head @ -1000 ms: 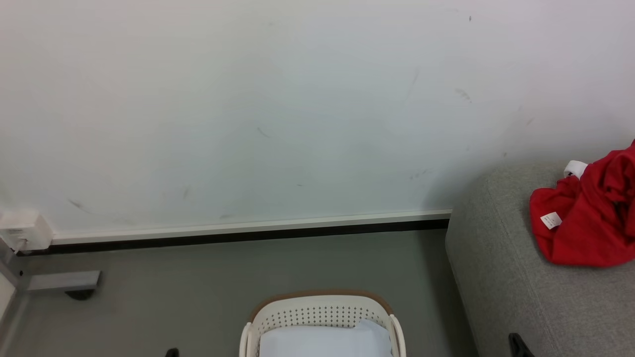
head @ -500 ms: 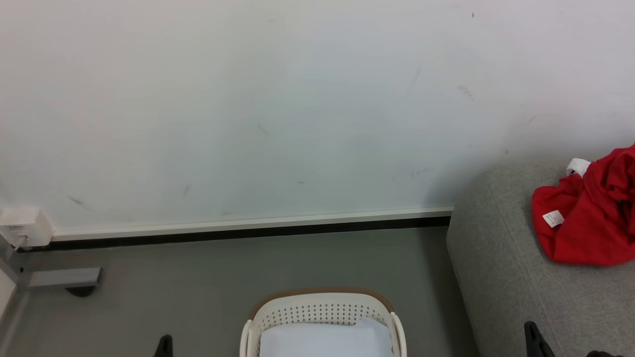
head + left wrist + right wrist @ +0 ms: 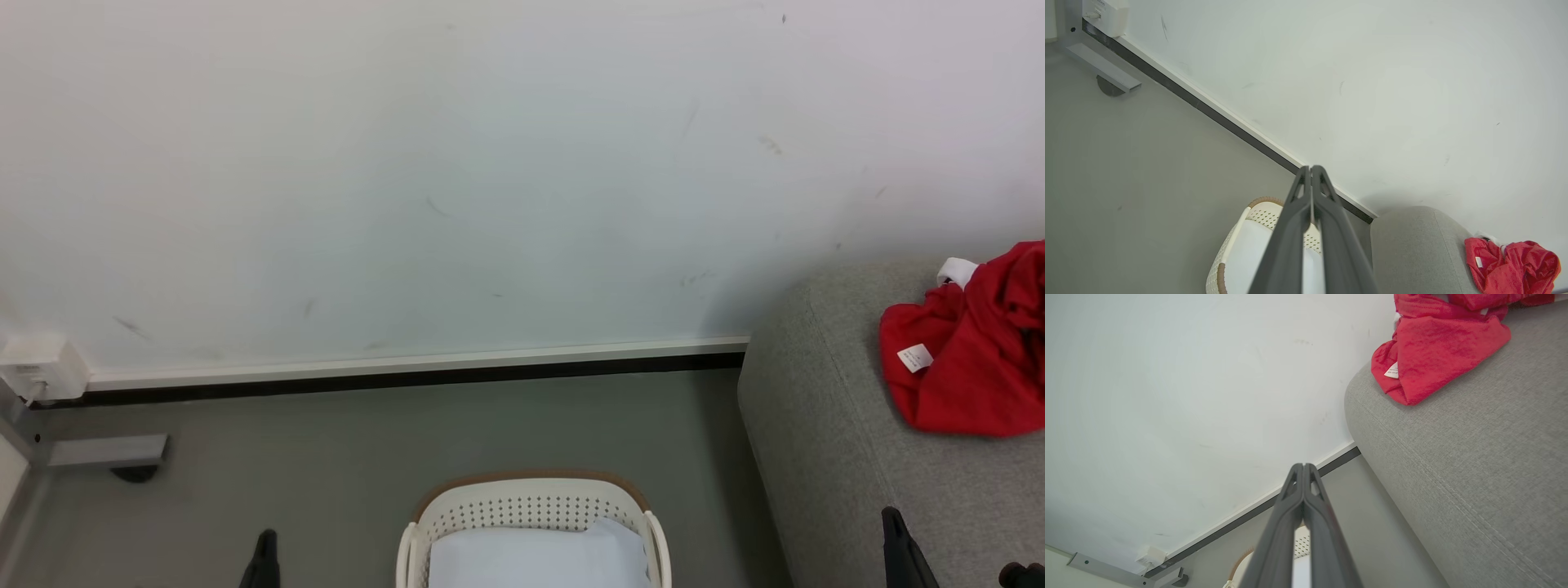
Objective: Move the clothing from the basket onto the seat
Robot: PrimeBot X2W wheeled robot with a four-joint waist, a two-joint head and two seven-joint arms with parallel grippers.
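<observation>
While the whole head view has slid slightly upward since a second ago, which is the camera tipping and not the things moving, the pale scuffed wall [image 3: 490, 163] fills most of it, with the grey floor [image 3: 326, 457] below the skirting. The seat [image 3: 824, 457] stands at the right against that wall, where it stood before. The basket [image 3: 522, 510] sits on the floor just left of the seat, apart from it, and a plain pale sheet [image 3: 539, 559] lies inside it. The clothing [image 3: 971, 376] lies crumpled on top of the seat near the wall, well apart from the basket, its heap unchanged. Both grippers have risen further from the bottom edge than a second ago. The left gripper [image 3: 1311, 168] is over the floor left of the basket, and the right gripper [image 3: 1303, 465] is over the seat's near part. Each has its fingers pressed tip to tip, clenched and empty. A small white label tag [image 3: 915, 358] shows on the clothing's left fold
</observation>
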